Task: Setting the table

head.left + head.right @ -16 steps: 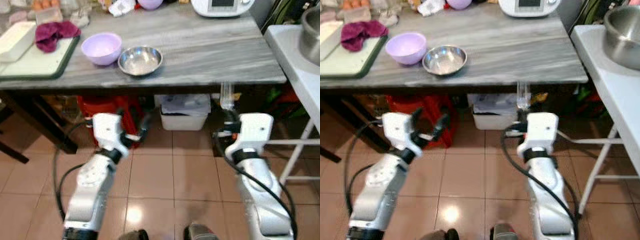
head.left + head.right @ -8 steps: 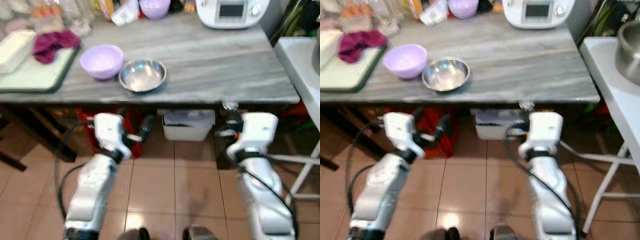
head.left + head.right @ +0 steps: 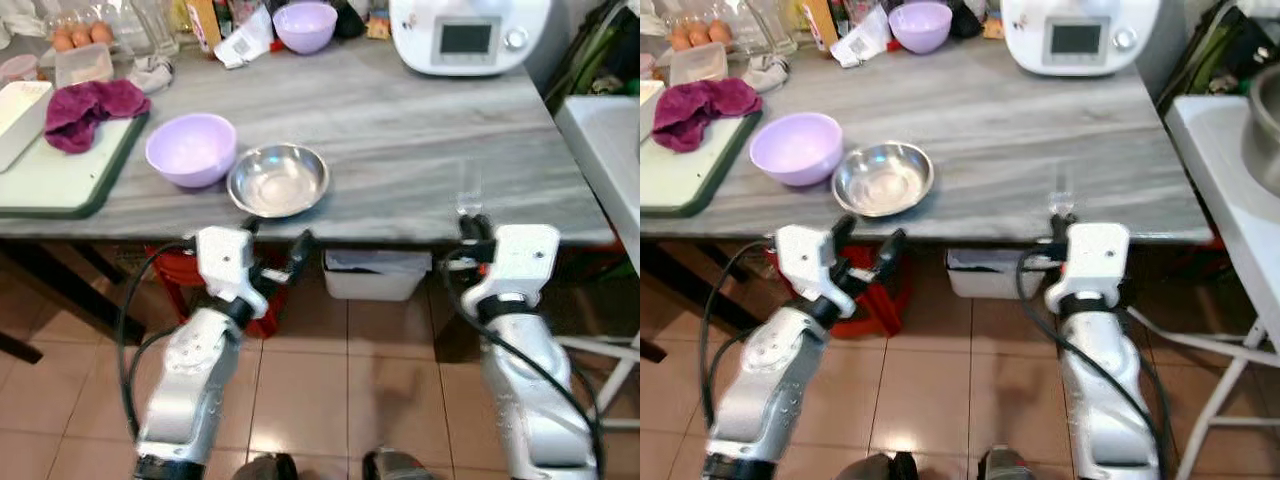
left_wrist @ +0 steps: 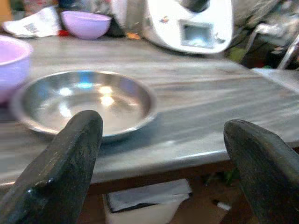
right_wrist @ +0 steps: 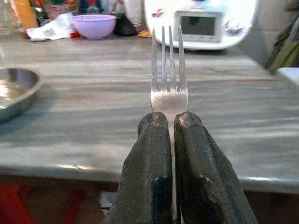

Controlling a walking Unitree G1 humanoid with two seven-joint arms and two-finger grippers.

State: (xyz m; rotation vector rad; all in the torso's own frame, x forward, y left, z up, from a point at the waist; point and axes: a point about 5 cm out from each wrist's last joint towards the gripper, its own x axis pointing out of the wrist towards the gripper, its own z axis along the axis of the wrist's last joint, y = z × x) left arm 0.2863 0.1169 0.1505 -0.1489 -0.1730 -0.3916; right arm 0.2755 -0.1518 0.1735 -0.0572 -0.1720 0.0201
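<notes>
While the right gripper (image 5: pixel 170 123) pinched a fork (image 5: pixel 169 70) with its tines up at the table's (image 3: pixel 420 130) front edge, the left gripper (image 3: pixel 275 250) hung wide apart, holding nothing. A steel bowl (image 3: pixel 278 180) lay just beyond it, beside a purple bowl (image 3: pixel 191 149).

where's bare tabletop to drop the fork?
Free: the grey table right of the steel bowl, in front of the white appliance, out to the right edge. The right gripper holding the fork faces it. Crowded: left side with lilac bowl, tray, and back-left clutter.
</notes>
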